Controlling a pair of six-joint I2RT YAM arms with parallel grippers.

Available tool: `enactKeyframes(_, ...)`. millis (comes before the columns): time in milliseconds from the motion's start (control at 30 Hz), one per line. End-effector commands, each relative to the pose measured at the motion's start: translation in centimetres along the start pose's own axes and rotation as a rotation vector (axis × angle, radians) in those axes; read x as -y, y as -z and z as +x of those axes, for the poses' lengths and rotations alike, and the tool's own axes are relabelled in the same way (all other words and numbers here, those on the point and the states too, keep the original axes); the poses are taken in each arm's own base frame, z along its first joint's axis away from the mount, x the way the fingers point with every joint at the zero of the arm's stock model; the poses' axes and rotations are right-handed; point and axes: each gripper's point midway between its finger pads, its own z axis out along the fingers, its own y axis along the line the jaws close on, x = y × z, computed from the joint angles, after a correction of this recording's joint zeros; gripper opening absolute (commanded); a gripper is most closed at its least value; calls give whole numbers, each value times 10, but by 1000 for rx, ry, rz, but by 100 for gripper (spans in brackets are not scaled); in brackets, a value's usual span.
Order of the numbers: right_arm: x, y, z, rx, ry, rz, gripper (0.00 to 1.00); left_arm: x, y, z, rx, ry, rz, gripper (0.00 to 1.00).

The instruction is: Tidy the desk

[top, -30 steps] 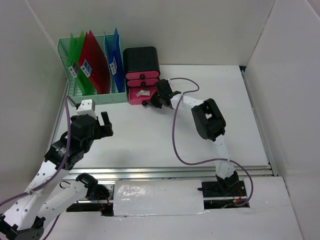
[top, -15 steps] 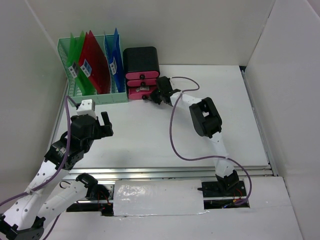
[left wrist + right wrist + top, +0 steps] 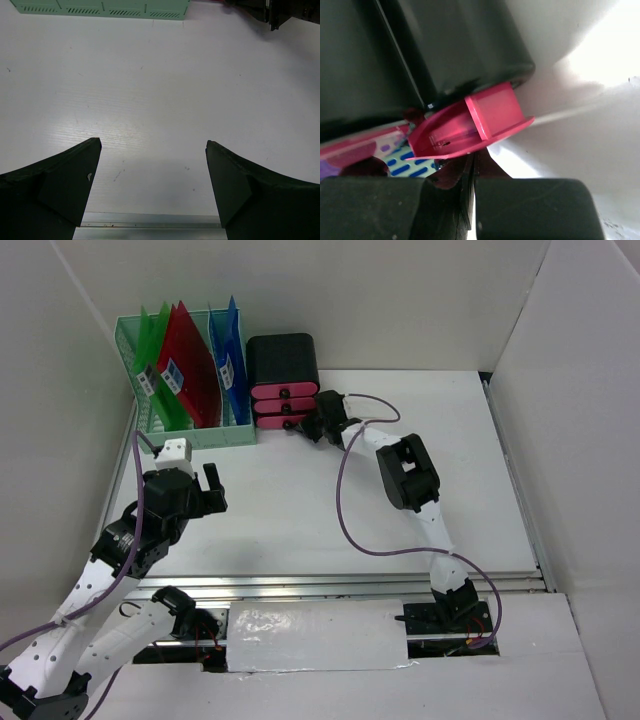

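The desk [image 3: 300, 520] is a white tabletop between white walls. My left gripper [image 3: 212, 490] hangs open over its bare left front, nothing between the fingers [image 3: 153, 144]. My right gripper [image 3: 312, 427] is shut at the back. Its tips [image 3: 475, 157] press against the front of the lowest pink drawer [image 3: 485, 117] of the black drawer box [image 3: 283, 365]. From above, that drawer [image 3: 280, 421] sits almost flush with the two above it. In the right wrist view it still stands out a little from the black box [image 3: 445, 45].
A mint-green file rack [image 3: 185, 430] with green, red and blue folders stands left of the drawer box, its base [image 3: 100, 7] at the top of the left wrist view. A silver rail [image 3: 150, 222] runs along the front edge. The right arm's purple cable [image 3: 345, 510] loops over the desk.
My right gripper has moved toward the back wall, and the lowest pink drawer has slid into the box with it. The left arm has not moved.
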Motion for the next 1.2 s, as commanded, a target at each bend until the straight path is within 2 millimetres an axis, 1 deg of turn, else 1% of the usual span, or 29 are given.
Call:
enactKeyframes(0, -25, -4, -10, 35, -74, -119, 0, 3, -1, -5, 26, 3, 14, 100)
enactKeyframes(133, -30, -5, -14, 53, -119, -150, 0, 5, -1, -5, 24, 1, 21, 99)
enactKeyframes(267, -30, -11, -16, 62, -144, -153, 0, 5, -1, -5, 23, 0, 26, 99)
enactKeyframes(300, -33, -12, -17, 61, -153, -158, 0, 5, 0, -5, 25, -1, 27, 100)
enactKeyframes(400, -31, -14, -16, 57, -157, -165, 0, 6, -1, -5, 23, -2, 28, 99)
enactKeyframes(467, -33, -11, -18, 67, -154, -175, 0, 6, -1, -5, 23, -2, 28, 100)
enactKeyframes(500, -28, -10, -16, 64, -156, -167, 0, 6, -1, -5, 22, -2, 27, 99)
enactKeyframes(533, -30, -8, -16, 66, -154, -179, 0, 6, -1, -5, 21, -3, 28, 100)
enactKeyframes(600, -26, 4, -12, 53, -149, -188, 0, 5, -1, -5, 21, -1, 24, 100)
enactKeyframes(633, -26, 12, -11, 56, -149, -195, 2, 4, 0, -5, 25, 0, 20, 99)
enactKeyframes(667, -13, 33, -6, 64, -157, -173, 6, 3, -1, -5, 24, 4, 13, 99)
enactKeyframes(700, -22, 48, -8, 98, -155, -230, 12, 2, -1, -5, 26, 5, 6, 99)
enactKeyframes(733, -21, 62, -12, 131, -144, -235, 33, -2, 0, -8, 37, 18, -18, 100)
enactKeyframes(767, -21, 92, -12, 146, -129, -237, 43, -5, 0, -7, 30, 16, -36, 99)
enactKeyframes(800, -17, 106, -13, 170, -88, -220, 54, -8, 0, -7, 33, 18, -53, 99)
enactKeyframes(833, -16, 121, -15, 183, -62, -214, 58, -11, 1, -9, 39, 32, -70, 99)
enactKeyframes(867, 10, 133, -10, 179, -29, -132, 61, -19, 0, -9, 45, 33, -118, 100)
enactKeyframes(900, -10, 166, -21, 232, 59, -155, 70, -23, 2, -15, 57, 64, -148, 100)
enactKeyframes(933, 13, 178, -18, 222, 116, -49, 80, -32, 1, -16, 54, 65, -197, 100)
enactKeyframes(967, 12, 194, -24, 238, 174, -20, 80, -34, 1, -19, 56, 75, -213, 100)
enactKeyframes(1000, -3, 222, -30, 265, 231, -25, 87, -36, 3, -27, 72, 96, -220, 99)
enactKeyframes(1033, -4, 239, -40, 311, 356, 11, 88, -39, 3, -32, 75, 109, -239, 100)
enactKeyframes(1067, 15, 256, -40, 299, 422, 106, 89, -41, 6, -37, 88, 122, -249, 100)
enactKeyframes(1100, 0, 293, -49, 356, 456, 90, 90, -43, 14, -48, 108, 140, -254, 99)
enactKeyframes(1133, 4, 314, -58, 401, 550, 130, 90, -45, 21, -56, 133, 168, -261, 99)
enactKeyframes(1167, 17, 336, -59, 393, 590, 187, 91, -49, 27, -64, 160, 185, -281, 99)
